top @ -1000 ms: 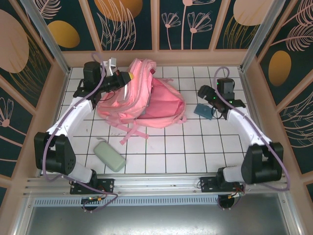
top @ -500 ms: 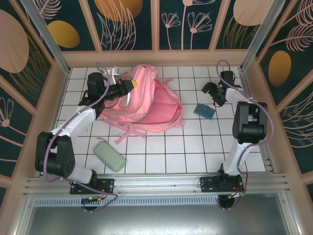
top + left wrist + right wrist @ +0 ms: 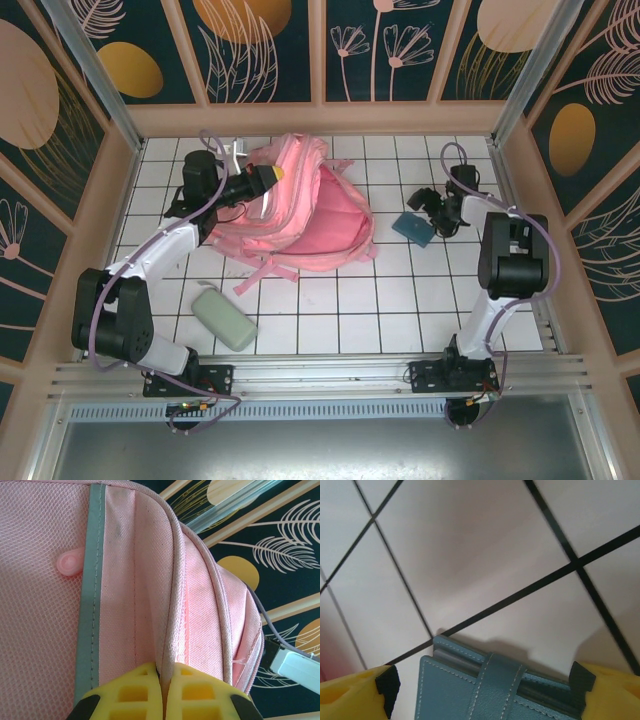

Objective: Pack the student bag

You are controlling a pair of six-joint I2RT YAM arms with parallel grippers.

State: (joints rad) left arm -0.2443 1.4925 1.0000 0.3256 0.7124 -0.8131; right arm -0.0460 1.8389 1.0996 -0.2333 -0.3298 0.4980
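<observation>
Student bag [image 3: 300, 215] is lying slumped at the far-middle of the white tiled surface [image 3: 400, 300], straps trailing toward the near side. The left jaws are pressed together on a ridge of pink fabric at the bag's far-left top, and the wrist view shows the yellow fingertips [image 3: 145, 690] pinching a seam right beside the grey reflective strip [image 3: 92, 590]. To me that reads as holding the bag up and open for loading, though I honestly can't tell from above how wide the mouth gapes. Over on the right, the right jaws are spread wide and straddling a small blue-grey wallet [image 3: 414, 228] that sits flat just right of the bag, not touching it. From the wrist camera the wallet [image 3: 485, 695] with its strap tab is between the two yellow pads, with nothing gripping it yet. So I'd say the step is grabbing that wallet. Tips: come straight down so both pads clear the edges, keep the strap tab centred, and squeeze across the narrow way so it doesn't pivot out. It's thin and lying flat on the tiles, so get low before closing. Keep the left pinch steady and high so the fabric doesn't flop over the opening. A grey-green pencil case [image 3: 224, 318] waits near-left, well apart from everything, probably next.
</observation>
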